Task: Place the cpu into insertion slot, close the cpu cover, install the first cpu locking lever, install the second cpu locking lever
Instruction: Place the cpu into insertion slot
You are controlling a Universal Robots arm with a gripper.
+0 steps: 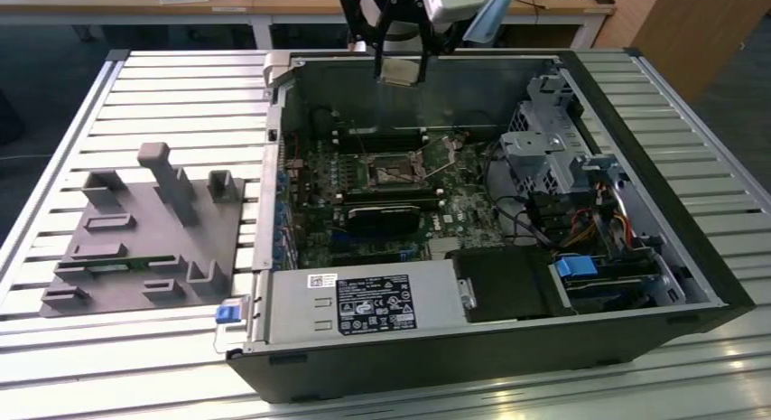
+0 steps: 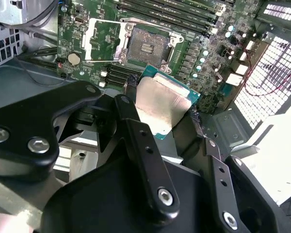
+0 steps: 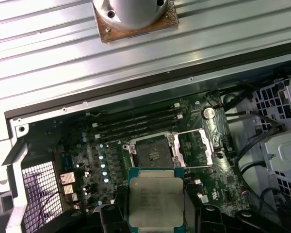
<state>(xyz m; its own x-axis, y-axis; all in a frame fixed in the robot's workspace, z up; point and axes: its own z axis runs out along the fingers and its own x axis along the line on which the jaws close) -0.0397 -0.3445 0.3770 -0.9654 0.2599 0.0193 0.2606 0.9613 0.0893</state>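
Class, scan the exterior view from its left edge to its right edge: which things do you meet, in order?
Grey fixture block → blue tab → insertion slot → silver drive cage. The cpu in the gripper sits level with the slot across the view, so it is left out.

Gripper (image 2: 162, 99): matte black, jointed flat bar links | Screws (image 2: 165, 196): silver socket-heads at the gripper's link pivots | Arm base (image 3: 131, 12): round, bright silver, dark screw holes, on brown-edged square plate (image 3: 170, 18)
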